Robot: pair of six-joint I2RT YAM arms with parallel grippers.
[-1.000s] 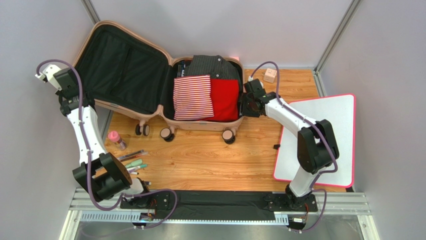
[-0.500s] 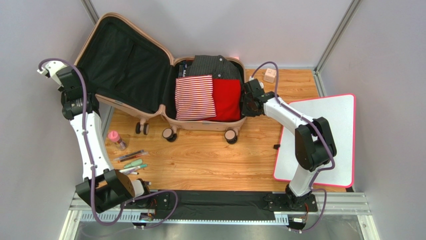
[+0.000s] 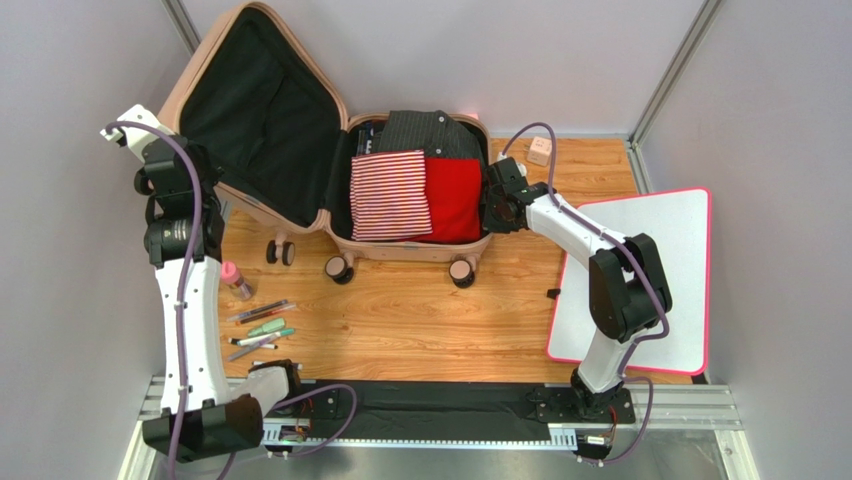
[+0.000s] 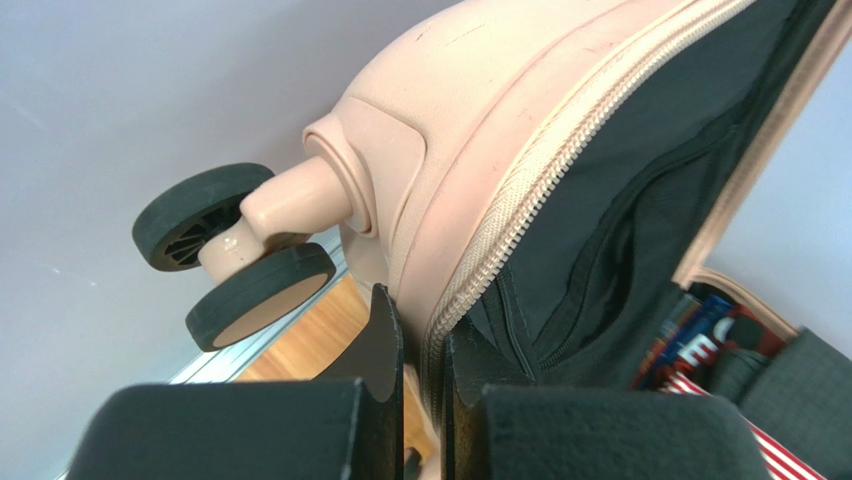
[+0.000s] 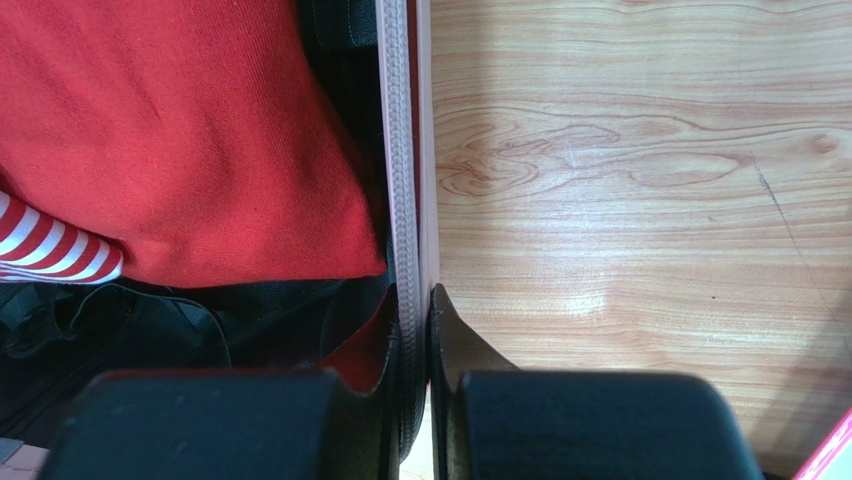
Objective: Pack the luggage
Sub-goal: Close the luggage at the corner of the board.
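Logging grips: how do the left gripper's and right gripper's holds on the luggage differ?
The left gripper pinches the rim of the raised, empty lid, near its wheels; the right gripper pinches the rim of the flat half, beside the red garment. Both are shut on the zipper edge of the luggage.

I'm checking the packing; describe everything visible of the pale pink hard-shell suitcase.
The pale pink hard-shell suitcase sits open on the wooden table: rounded corners, black lining, zippered rims, caster wheels toward the arms. Its base lies flat, holding a striped cloth, red garment and dark shirt; its lid tilts partway up. The left gripper pinches the lid's rim, the right gripper the base's.
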